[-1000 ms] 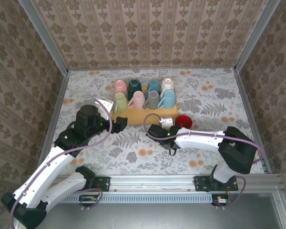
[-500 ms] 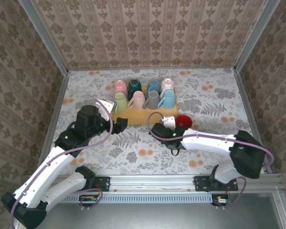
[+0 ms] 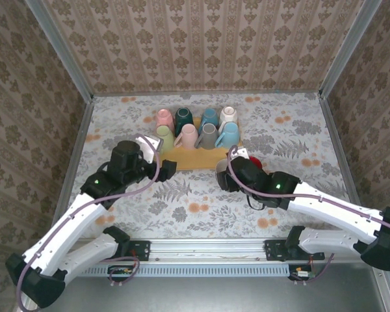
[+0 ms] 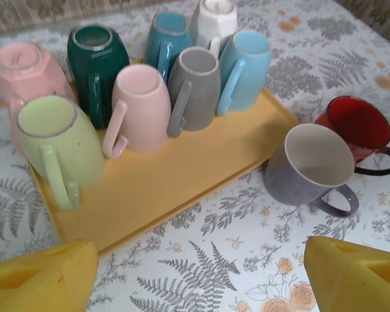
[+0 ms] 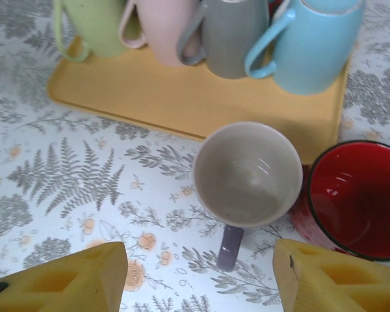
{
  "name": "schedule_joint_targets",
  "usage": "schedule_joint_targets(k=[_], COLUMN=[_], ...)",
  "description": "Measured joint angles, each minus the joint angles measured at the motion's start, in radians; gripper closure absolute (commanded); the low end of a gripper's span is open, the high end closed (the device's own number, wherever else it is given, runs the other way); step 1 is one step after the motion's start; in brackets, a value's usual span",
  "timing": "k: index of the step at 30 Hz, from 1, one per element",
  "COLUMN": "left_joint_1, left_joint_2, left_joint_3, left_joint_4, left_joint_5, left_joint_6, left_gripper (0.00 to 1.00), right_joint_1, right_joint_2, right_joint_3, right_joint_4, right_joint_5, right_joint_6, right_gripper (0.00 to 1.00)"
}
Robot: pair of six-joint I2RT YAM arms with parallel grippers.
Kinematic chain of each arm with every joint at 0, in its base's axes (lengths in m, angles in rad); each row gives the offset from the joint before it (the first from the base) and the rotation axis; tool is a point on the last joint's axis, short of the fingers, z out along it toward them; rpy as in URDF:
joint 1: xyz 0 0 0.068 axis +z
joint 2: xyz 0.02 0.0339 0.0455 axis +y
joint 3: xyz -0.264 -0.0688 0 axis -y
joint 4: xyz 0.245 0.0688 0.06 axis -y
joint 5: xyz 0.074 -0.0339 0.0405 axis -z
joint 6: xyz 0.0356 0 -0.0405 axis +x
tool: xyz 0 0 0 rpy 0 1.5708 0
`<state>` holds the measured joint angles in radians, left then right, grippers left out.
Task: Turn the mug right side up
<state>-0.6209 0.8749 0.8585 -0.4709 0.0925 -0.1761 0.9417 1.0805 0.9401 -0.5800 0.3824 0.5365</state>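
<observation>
The purple mug (image 5: 247, 172) stands upright on the table just in front of the yellow tray (image 5: 149, 91), mouth up, with its handle toward the camera in the right wrist view. My right gripper (image 5: 198, 276) hangs above its near side, open, the yellow fingers (image 5: 65, 279) apart from the mug and nothing between them. From the left wrist view the same purple mug (image 4: 309, 166) appears to the right of the tray (image 4: 182, 175). My left gripper (image 4: 201, 276) is open over the table by the tray's front edge (image 3: 166, 168).
A red mug (image 5: 357, 195) stands upright, touching or nearly touching the purple mug's right side. Several pastel, grey, teal, blue and white mugs (image 4: 136, 104) sit upside down on the tray. Patterned walls enclose the table (image 3: 117, 123) on three sides.
My right gripper has opened and let go of the purple mug, which now stands upright on the table. The right arm has swung round and lifted. The left arm shifted only slightly.
</observation>
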Motion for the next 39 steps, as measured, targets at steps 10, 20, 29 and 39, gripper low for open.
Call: schedule_joint_targets(k=[10, 20, 29, 39], left_joint_1=[0.011, -0.006, -0.053, -0.053], left_joint_2=[0.237, 0.563, 0.851, 1.001], left_joint_3=[0.155, 0.460, 0.698, 0.838], left_joint_4=[-0.023, -0.032, -0.077, -0.095], left_joint_5=[0.035, 0.039, 0.010, -0.011], left_joint_6=[-0.086, -0.084, 0.008, 0.083], left_gripper=[0.16, 0.18, 0.18, 0.22], right_joint_1=[-0.200, -0.278, -0.292, -0.305], right_joint_2=[-0.018, -0.189, -0.263, -0.261], right_joint_3=[0.032, 0.040, 0.044, 0.044], right_joint_4=[0.008, 0.008, 0.006, -0.006], right_joint_5=[-0.204, -0.230, -0.187, -0.180], right_joint_6=[-0.095, -0.150, -0.188, -0.194], right_gripper=[0.45, 0.47, 0.48, 0.48])
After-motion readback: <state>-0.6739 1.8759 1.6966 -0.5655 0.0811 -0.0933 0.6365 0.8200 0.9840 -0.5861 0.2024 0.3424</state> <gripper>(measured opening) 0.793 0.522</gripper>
